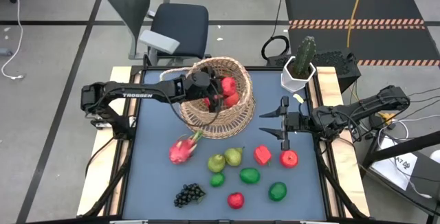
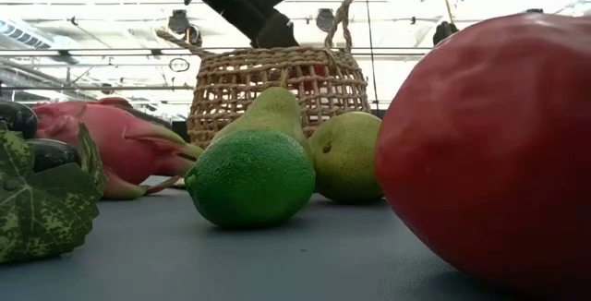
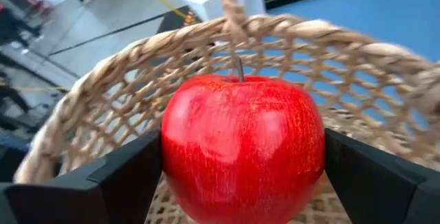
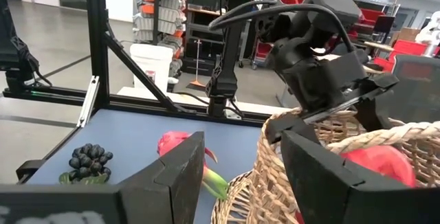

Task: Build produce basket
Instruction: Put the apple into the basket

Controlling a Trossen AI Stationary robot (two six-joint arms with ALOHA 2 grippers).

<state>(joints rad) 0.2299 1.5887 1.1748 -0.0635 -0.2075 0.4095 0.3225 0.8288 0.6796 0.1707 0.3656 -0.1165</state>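
The left gripper, clamped on a red apple, hangs over the basket (for release inside); right gripper waits, fingers apart.

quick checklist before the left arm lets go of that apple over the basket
1. Left gripper shut on red apple: ok.
2. Apple over the basket opening: ok.
3. Room inside; some red produce already in the basket: ok.
4. Basket upright on the table: ok.
5. Right gripper open, beside the basket, clear of the drop: ok.
6. Height of apple above the basket floor: cannot tell.
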